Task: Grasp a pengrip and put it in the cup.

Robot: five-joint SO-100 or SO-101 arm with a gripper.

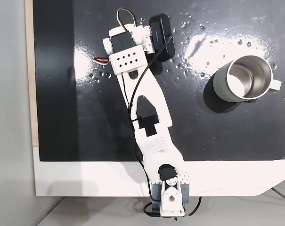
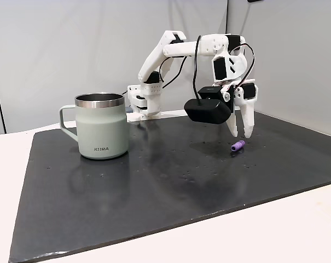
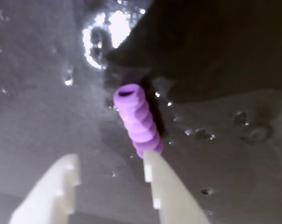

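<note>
The pengrip (image 2: 238, 146), a small light-purple ribbed tube, lies on the black mat. My gripper (image 2: 239, 133) hangs open just above it, fingertips pointing down on either side. In the wrist view the pengrip (image 3: 137, 120) lies lengthwise ahead of my gripper (image 3: 110, 161). Its near end sits right at the tip of the right finger (image 3: 161, 186), and the gap between the fingers holds nothing. The cup (image 2: 102, 126), grey outside and shiny inside, stands upright well away on the left. From above, the cup (image 1: 246, 77) stands at the right of the mat, with my arm (image 1: 147, 108) reaching up the middle.
A black mat (image 1: 76, 122) covers the white table (image 1: 85, 179), with water droplets (image 1: 194, 28) scattered near the top. A black camera housing (image 2: 208, 110) hangs beside the gripper. My arm's base (image 1: 168, 193) stands at the table's bottom edge.
</note>
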